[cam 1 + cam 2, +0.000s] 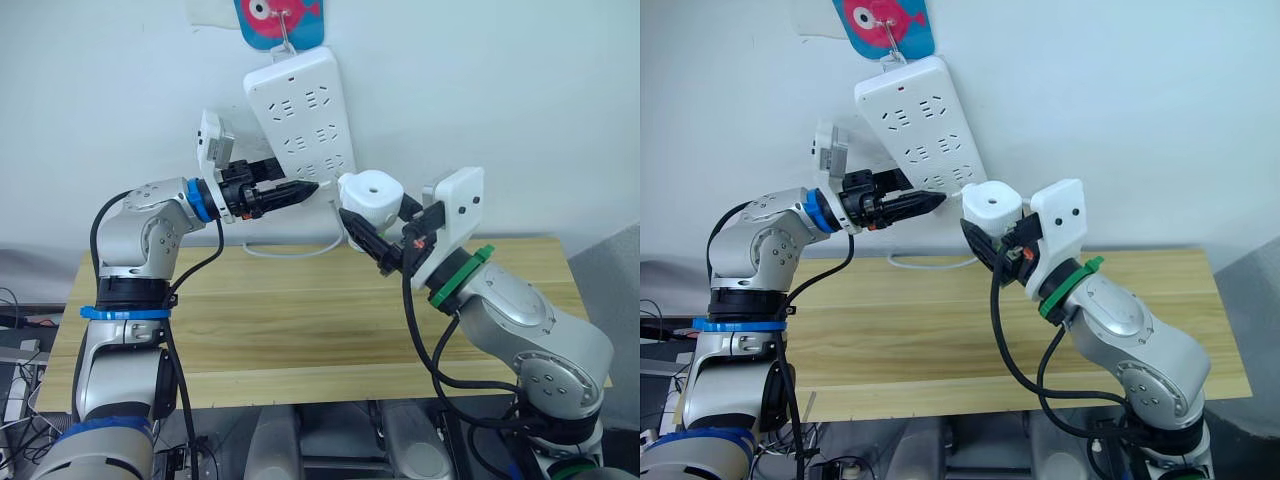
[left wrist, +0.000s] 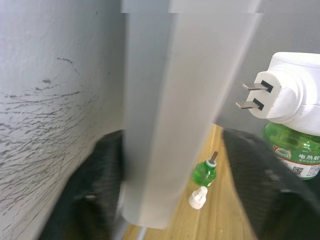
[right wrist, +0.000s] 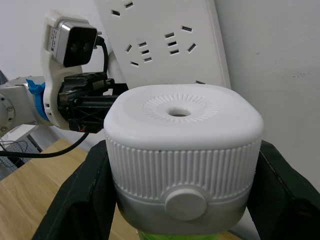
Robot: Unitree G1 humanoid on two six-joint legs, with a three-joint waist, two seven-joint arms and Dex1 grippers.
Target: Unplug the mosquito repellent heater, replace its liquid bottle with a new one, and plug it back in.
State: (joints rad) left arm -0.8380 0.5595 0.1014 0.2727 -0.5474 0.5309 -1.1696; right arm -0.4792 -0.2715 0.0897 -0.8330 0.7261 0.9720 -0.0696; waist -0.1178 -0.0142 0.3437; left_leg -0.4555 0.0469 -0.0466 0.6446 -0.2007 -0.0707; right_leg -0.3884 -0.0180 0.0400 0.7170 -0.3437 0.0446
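a: right gripper (image 1: 385, 232) is clamped on the mosquito repellent heater (image 1: 371, 198), held up off the table (image 1: 300, 330), green bottle (image 2: 295, 150) already under it.

b: the power strip (image 1: 305, 112)?

a: hanging on the wall at about 10 o'clock from the heater, just beside it. prongs (image 2: 254, 96) point toward the strip (long axis leaning 11 to 5).

b: left gripper (image 1: 300, 190)?

a: fingers straddle the strip's lower edge, apparently steadying it. the right arm likely makes the plug-in.
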